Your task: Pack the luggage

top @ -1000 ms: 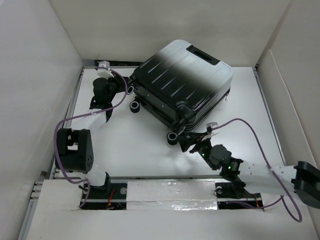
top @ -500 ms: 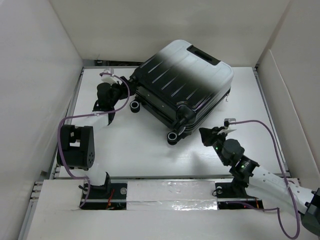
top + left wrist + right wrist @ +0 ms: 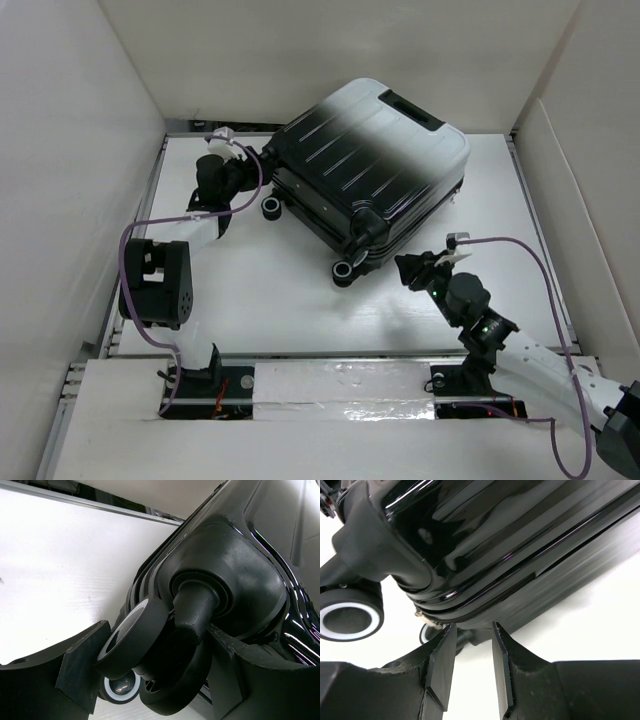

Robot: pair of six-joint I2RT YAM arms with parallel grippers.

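Count: one ribbed suitcase (image 3: 370, 160), closed, lying flat and skewed at upper centre of the white bench (image 3: 260, 300); two arms. Pose: left arm folded up the left side, its left tool (image 3: 152, 655) spread wide astride one caster wheel (image 3: 127, 640) at the case's left corner; clamped or not, cannot tell. The right arm reaches in from lower right, right tool (image 3: 471, 630) partly open, empty, aimed at the case's lower edge, just short of it.
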